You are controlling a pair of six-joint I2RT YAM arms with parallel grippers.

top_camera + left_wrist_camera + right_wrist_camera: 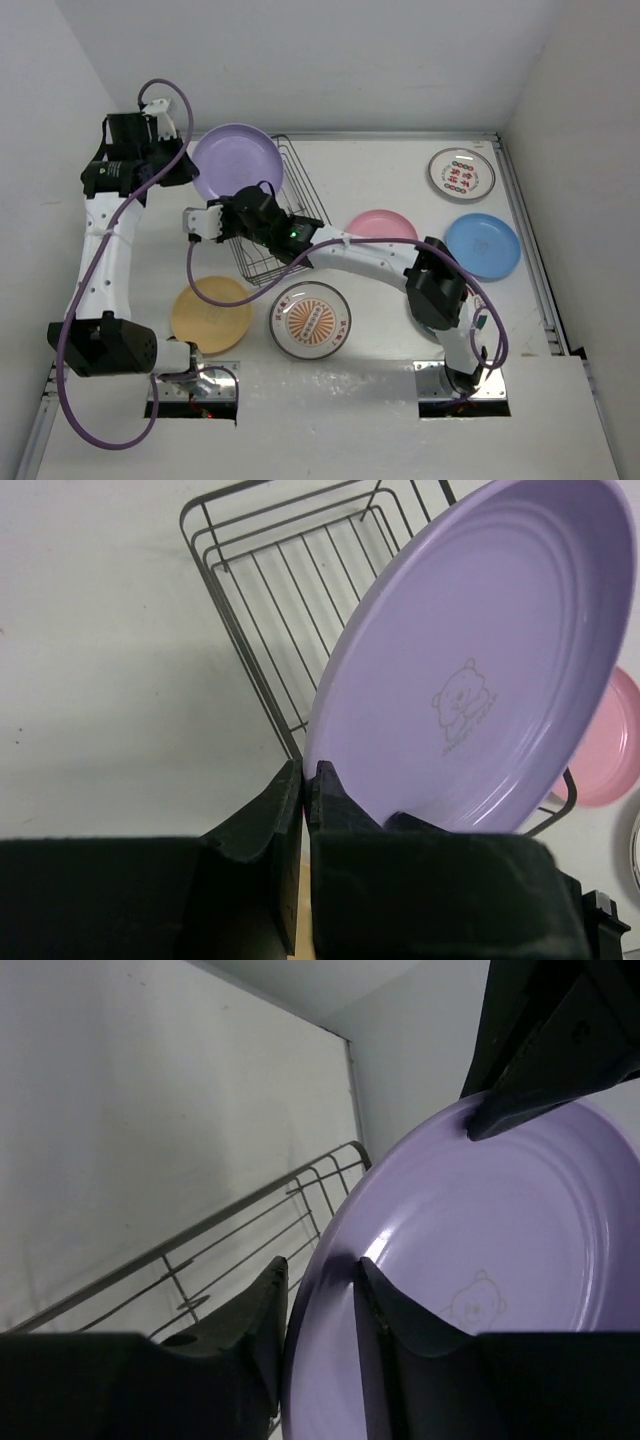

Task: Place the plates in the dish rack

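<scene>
The purple plate [237, 160] is held nearly flat above the far left end of the dark wire dish rack [285, 215]. My left gripper [187, 165] is shut on its left rim; in the left wrist view the fingers [305, 780] pinch the edge of the plate [480, 660], with the rack [290, 590] below. My right gripper [207, 218] is closing on the plate's near rim. In the right wrist view its fingers [320, 1280] sit either side of the plate [480, 1220], with the rack [240, 1240] to the left.
On the table lie a yellow plate [211, 313], a printed plate [311, 320], a pink plate [382, 228], a blue plate [482, 245] and a second printed plate [461, 174] at the far right. White walls stand close behind and at both sides.
</scene>
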